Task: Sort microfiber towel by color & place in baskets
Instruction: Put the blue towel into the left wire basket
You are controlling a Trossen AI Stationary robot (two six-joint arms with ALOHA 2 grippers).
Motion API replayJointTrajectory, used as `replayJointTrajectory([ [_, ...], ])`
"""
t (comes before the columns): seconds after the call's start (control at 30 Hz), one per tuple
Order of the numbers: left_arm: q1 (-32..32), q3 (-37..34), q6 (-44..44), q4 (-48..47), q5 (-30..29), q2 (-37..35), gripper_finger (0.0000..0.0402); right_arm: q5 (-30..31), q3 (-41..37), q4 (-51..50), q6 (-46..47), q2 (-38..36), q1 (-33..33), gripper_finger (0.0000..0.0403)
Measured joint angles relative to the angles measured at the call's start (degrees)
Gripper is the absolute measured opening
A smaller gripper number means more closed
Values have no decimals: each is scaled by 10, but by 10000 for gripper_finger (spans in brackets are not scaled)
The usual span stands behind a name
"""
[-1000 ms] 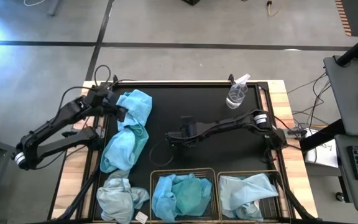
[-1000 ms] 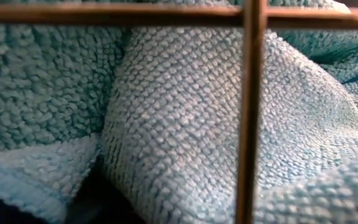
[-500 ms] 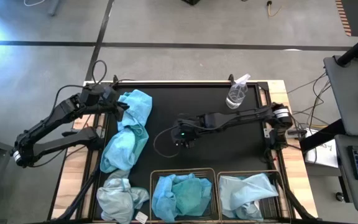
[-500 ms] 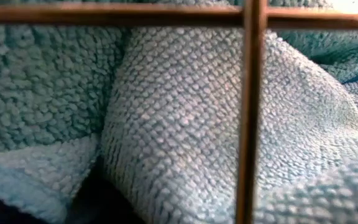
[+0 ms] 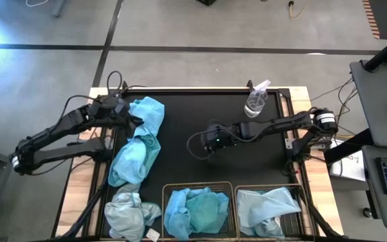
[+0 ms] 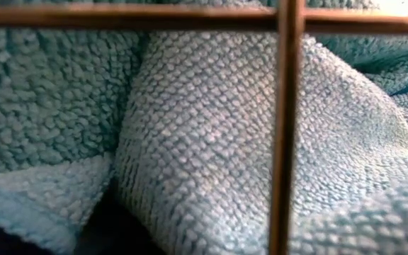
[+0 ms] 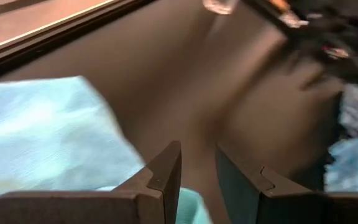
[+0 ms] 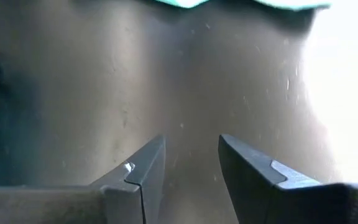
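The left gripper [image 5: 132,118] sits at the upper edge of a long bright turquoise towel [image 5: 138,140] that lies stretched along the left side of the black counter [image 5: 200,111]. In the left wrist view its fingers [image 7: 164,174] stand apart with only a narrow gap between them, and the turquoise cloth lies just under and beside them — nothing is clamped. The right gripper [image 5: 207,140] hovers over the bare middle of the counter, well apart from any cloth; its fingers [image 8: 143,174] are spread, holding nothing.

At the near edge of the counter stand two wire baskets side by side. The left basket [image 5: 198,185] holds bright turquoise towels [image 5: 195,210]; the right basket [image 5: 271,188] holds a pale grey-blue towel [image 5: 264,207]. Another pale grey-blue towel with a white tag [image 5: 130,214] lies crumpled on the counter just left of the baskets. A clear spray bottle [image 5: 256,101] stands near the far edge. The low view is filled by towel cloth [image 6: 204,156] behind basket wires [image 6: 285,127].
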Motion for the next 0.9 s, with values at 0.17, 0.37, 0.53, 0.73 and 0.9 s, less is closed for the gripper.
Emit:
replayJointTrajectory([
  [0.17, -94, 0, -20, 75, -9, 16, 84, 0, -33, 21, 22, -3, -5, 141],
  [0.37, -221, 0, -30, 149, -93, 69, 84, 0, -53, 27, 32, -2, -5, 140],
  [0.53, -290, 0, -42, 159, -163, 126, 84, 0, -58, 28, 36, -2, -5, 144],
  [0.73, -298, 6, -76, 56, -243, 166, 84, 0, -63, 27, 36, -2, -5, 137],
  [0.9, -297, 39, -181, -139, -351, 197, 84, 0, -72, 27, 37, -2, -5, 140],
])
